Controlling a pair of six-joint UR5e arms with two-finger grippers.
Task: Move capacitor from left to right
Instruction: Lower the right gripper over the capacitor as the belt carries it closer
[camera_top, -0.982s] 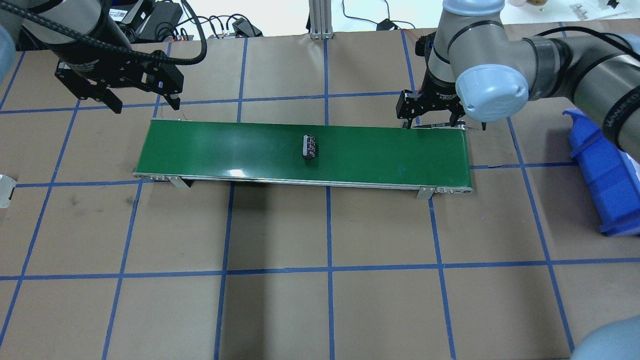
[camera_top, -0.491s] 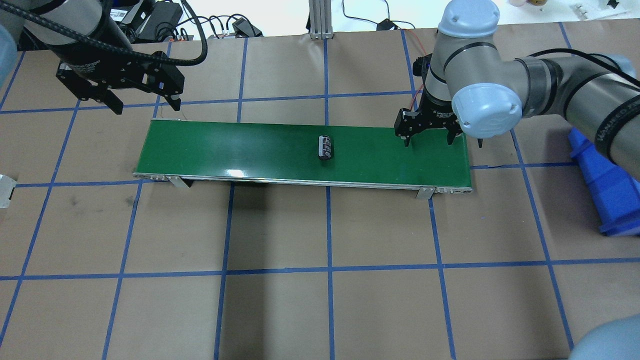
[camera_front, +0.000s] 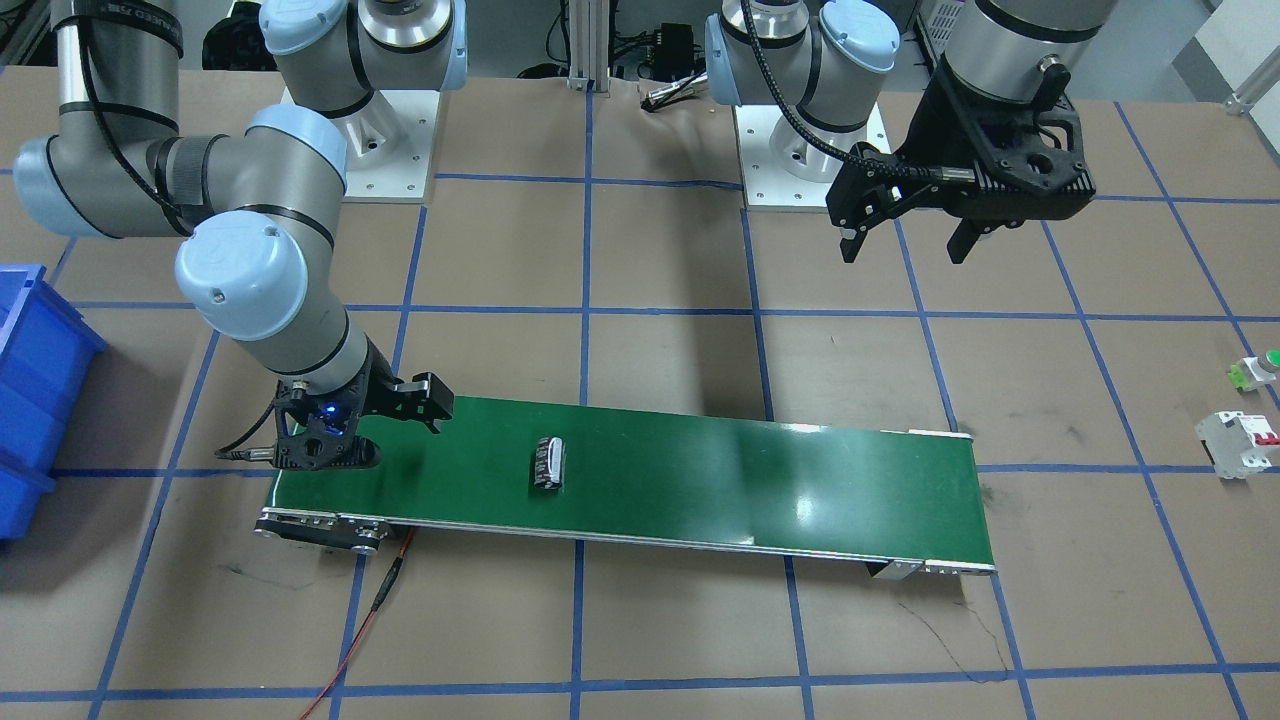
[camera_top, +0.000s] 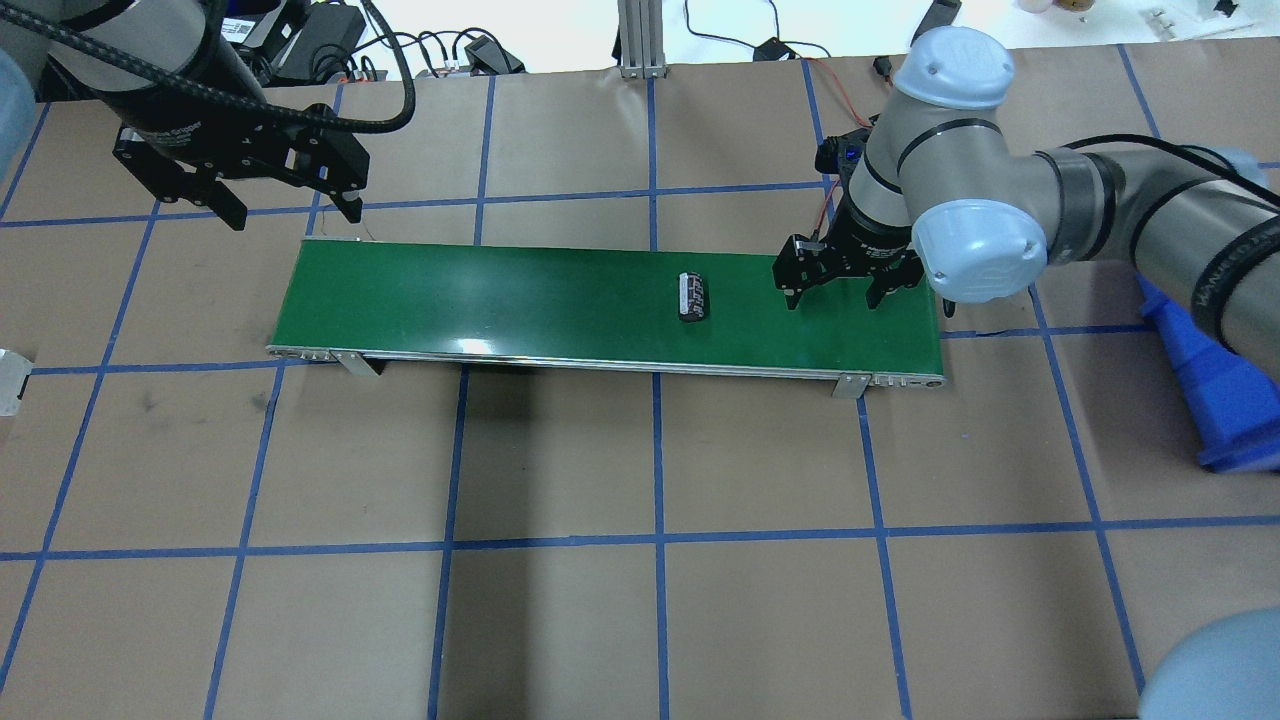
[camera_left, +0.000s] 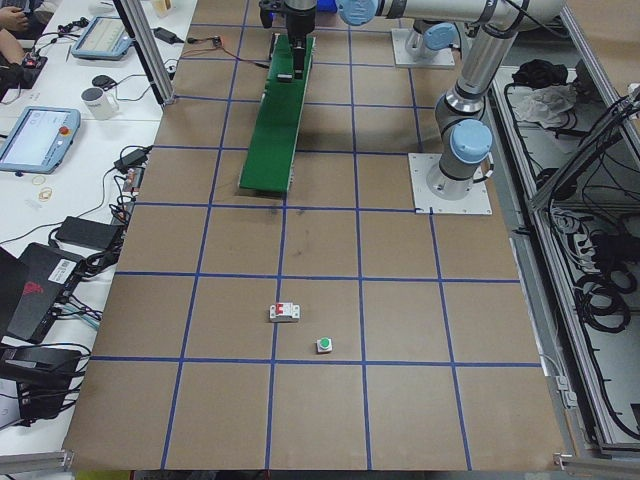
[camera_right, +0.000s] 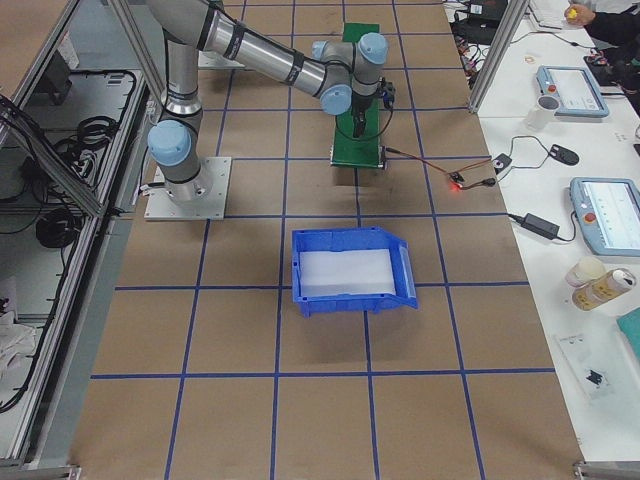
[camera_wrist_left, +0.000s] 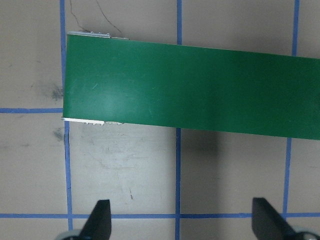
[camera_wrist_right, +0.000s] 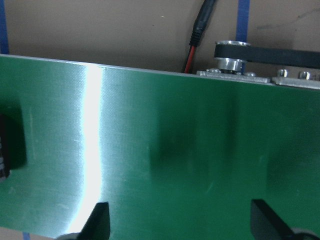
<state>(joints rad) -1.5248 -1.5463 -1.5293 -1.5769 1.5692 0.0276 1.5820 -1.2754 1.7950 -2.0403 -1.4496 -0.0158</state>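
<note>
The capacitor (camera_top: 693, 297), a small black cylinder with whitish markings, lies on its side on the green belt (camera_top: 480, 300), right of the belt's middle; it also shows in the front view (camera_front: 549, 463). My right gripper (camera_top: 832, 298) is open and empty, low over the belt's right end, a short way right of the capacitor. In the right wrist view the gripper (camera_wrist_right: 182, 220) hangs over bare belt (camera_wrist_right: 190, 150), with a dark shape at the left edge. My left gripper (camera_top: 293, 213) is open and empty, raised behind the belt's left end (camera_wrist_left: 125, 85).
A blue bin (camera_top: 1210, 370) stands on the table right of the belt. A white circuit breaker (camera_front: 1240, 443) and a white-and-green push button (camera_front: 1258, 370) lie on the table beyond the belt's left end. A red cable (camera_front: 375, 610) runs from the belt's right end.
The capacitor has travelled right along the belt. My right gripper has come forward from behind the belt's right end to over the belt, still open. The left gripper has not moved.
</note>
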